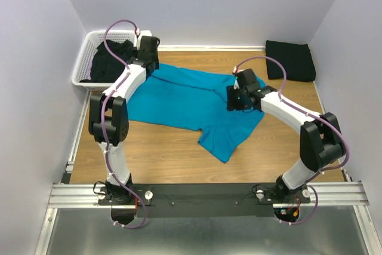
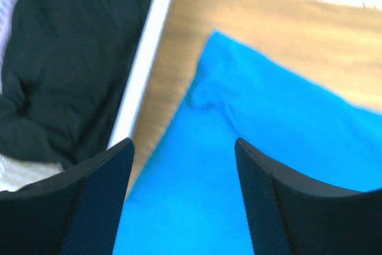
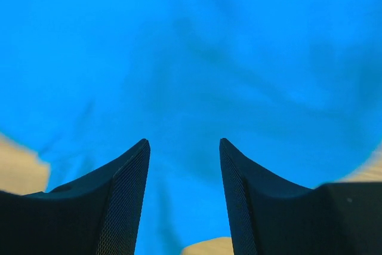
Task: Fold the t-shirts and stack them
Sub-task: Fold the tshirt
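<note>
A bright teal-blue t-shirt (image 1: 191, 103) lies spread and wrinkled across the middle of the wooden table. It fills the right wrist view (image 3: 197, 46) and shows in the left wrist view (image 2: 268, 147). My left gripper (image 1: 147, 64) is open above the shirt's far left corner, beside the basket. My right gripper (image 1: 233, 101) is open over the shirt's right part, nothing between the fingers. A folded black t-shirt (image 1: 290, 60) lies at the far right. More black t-shirts (image 1: 109, 63) lie in the basket.
A white plastic lattice basket (image 1: 83, 64) stands at the far left corner; its rim (image 2: 146, 58) shows in the left wrist view. Grey walls close in the table on three sides. Bare wood (image 1: 161, 153) lies in front of the teal shirt.
</note>
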